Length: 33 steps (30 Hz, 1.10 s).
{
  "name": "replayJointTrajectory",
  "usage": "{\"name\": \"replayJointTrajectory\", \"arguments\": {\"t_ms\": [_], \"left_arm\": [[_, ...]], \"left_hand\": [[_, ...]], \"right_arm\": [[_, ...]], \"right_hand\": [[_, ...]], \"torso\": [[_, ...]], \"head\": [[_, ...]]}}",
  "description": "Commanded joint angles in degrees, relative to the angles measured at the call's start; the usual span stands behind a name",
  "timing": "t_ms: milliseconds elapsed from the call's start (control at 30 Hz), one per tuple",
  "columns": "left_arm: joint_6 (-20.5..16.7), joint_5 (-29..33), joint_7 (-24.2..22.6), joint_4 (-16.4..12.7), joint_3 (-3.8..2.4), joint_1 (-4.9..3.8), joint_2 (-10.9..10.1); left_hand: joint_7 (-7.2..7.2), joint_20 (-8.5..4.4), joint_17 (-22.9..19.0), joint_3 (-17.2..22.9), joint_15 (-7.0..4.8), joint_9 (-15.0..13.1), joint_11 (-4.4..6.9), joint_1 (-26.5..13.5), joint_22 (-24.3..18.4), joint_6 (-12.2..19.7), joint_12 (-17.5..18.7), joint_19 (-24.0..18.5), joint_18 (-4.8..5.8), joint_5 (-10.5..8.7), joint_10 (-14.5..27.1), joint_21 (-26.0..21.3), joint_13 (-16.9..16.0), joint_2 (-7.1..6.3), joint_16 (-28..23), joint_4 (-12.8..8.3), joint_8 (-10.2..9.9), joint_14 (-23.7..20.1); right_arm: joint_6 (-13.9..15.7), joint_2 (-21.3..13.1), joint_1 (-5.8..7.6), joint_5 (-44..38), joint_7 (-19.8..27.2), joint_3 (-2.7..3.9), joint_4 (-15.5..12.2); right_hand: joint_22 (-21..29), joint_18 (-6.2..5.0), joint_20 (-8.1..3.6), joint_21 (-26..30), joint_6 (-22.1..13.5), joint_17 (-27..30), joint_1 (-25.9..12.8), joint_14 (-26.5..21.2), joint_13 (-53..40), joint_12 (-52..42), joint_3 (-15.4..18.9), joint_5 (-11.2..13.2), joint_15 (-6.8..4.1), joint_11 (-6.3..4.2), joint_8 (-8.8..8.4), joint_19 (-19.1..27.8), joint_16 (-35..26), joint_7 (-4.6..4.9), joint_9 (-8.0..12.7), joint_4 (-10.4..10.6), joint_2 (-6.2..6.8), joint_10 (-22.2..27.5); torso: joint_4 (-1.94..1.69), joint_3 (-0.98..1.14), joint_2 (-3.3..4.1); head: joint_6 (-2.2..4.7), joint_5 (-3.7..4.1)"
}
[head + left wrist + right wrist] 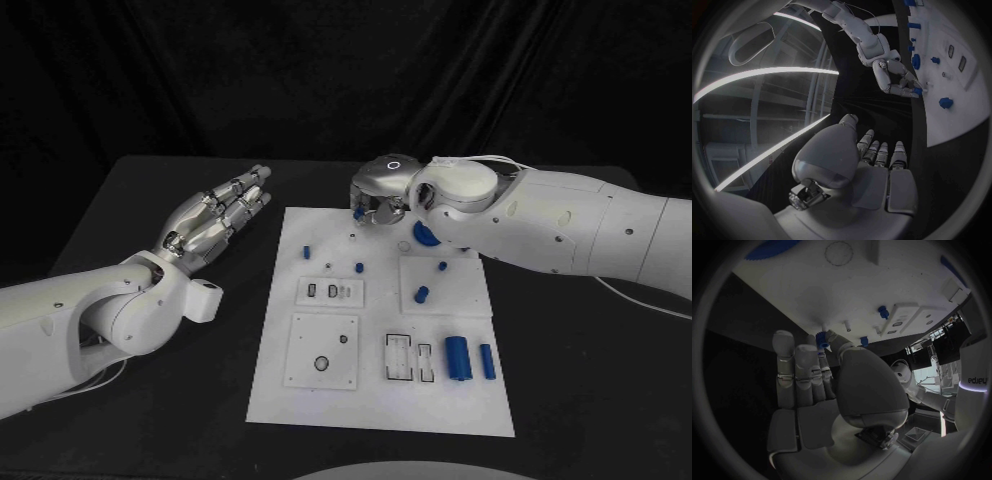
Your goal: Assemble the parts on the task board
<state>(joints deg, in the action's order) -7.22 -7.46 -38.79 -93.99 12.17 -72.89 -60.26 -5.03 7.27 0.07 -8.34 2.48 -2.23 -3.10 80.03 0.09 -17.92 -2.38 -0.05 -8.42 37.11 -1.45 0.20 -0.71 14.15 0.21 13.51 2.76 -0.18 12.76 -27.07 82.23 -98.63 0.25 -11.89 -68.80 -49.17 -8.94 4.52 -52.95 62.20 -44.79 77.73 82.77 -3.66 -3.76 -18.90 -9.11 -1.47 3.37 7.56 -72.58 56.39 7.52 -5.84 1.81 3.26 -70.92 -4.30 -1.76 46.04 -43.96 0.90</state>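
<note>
The black table (173, 420) carries the white task board (378, 400) in its middle, running from the far edge toward my body. My left hand (216, 220) hovers over the bare table off the board's far left corner, fingers straight, side by side and holding nothing. My right hand (382, 195) hangs over the board's far edge, fingers curled down, and the wrist views show my fingertips (822, 342) pinching a small blue part (917, 91).

Other parts lie on the board: two blue cylinders (459, 357) near the near right corner beside empty slots, a round blue piece (424, 234) under my right wrist, small blue pegs (306, 251) toward the far left.

The risk, as I judge it: the pinch is slight, so the piece could twist or slip out as I lower it, and a tilted part would jam at its socket instead of seating. My wrist could also brush the round piece beneath it.

I cannot make out the held part's shape or which socket it suits; my own hand hides the board's far right corner.
</note>
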Motion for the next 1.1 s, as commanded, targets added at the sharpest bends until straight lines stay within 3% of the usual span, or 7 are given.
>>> {"name": "replayJointTrajectory", "arguments": {"t_ms": [33, 600, 1100], "left_arm": [[1.0, 0.2, -7.5, 0.0, -0.05, -0.14, 0.1], [1.8, 0.2, -6.8, 0.1, -0.05, -0.14, 0.2], [2.7, 1.4, -6.2, 0.9, -0.05, -0.14, 0.6]], "left_hand": [[-0.13, 0.46, -0.1, 0.3, 0.43, 0.0, -0.37, 0.6, -0.1, -0.2, -0.4, 0.0, -0.37, 0.23, 0.0, -0.2, -0.1, 0.13, -0.2, 0.0, 0.2, 0.2], [-0.23, 0.72, -0.1, 0.4, 0.61, 0.0, -0.47, 0.5, -0.1, 0.0, -0.2, 0.0, -0.44, 0.21, 0.0, -0.2, 0.0, 0.17, -0.2, 0.0, 0.1, 0.2], [-0.32, 1.23, -0.1, 0.7, 0.88, 0.0, -0.56, 0.4, -0.1, 0.3, -0.1, 0.1, -0.62, 0.19, 0.1, -0.2, 0.0, 0.27, -0.2, 0.0, 0.1, 0.2]], "right_arm": [[-0.7, -0.1, 0.04, 0.7, -0.1, 0.03, -0.1], [-2.0, -1.5, -0.16, 1.1, -0.7, 0.02, -2.0], [-1.7, -0.7, -0.57, 1.1, -0.7, 0.02, -0.5]], "right_hand": [[0.2, 0.23, 0.11, 0.3, 0.7, 0.2, 0.5, -0.3, 0.1, 0.3, -0.4, -0.3, 0.24, 0.16, -0.26, 0.4, -0.5, -1.13, -3.5, 0.0, -0.10, 0.6], [0.7, 0.07, 0.34, 1.1, 0.1, 1.2, 0.4, -0.9, 0.1, 0.3, -0.7, -0.2, 0.49, 0.45, -0.82, 1.2, -1.4, -0.83, -3.5, 0.2, 0.25, 1.4], [0.9, 0.00, 0.44, 1.5, -0.2, 1.5, 0.3, -1.1, 0.1, 0.3, -0.8, -0.2, 0.59, 0.55, -1.07, 1.5, -1.7, -0.75, -3.5, 0.4, 0.31, 1.7]], "torso": [[0.04, -0.01, 0.01], [0.02, -0.02, 0.02], [0.01, -0.02, 0.02]], "head": [[0.06, -0.07], [0.23, -0.11], [0.14, -0.03]]}}
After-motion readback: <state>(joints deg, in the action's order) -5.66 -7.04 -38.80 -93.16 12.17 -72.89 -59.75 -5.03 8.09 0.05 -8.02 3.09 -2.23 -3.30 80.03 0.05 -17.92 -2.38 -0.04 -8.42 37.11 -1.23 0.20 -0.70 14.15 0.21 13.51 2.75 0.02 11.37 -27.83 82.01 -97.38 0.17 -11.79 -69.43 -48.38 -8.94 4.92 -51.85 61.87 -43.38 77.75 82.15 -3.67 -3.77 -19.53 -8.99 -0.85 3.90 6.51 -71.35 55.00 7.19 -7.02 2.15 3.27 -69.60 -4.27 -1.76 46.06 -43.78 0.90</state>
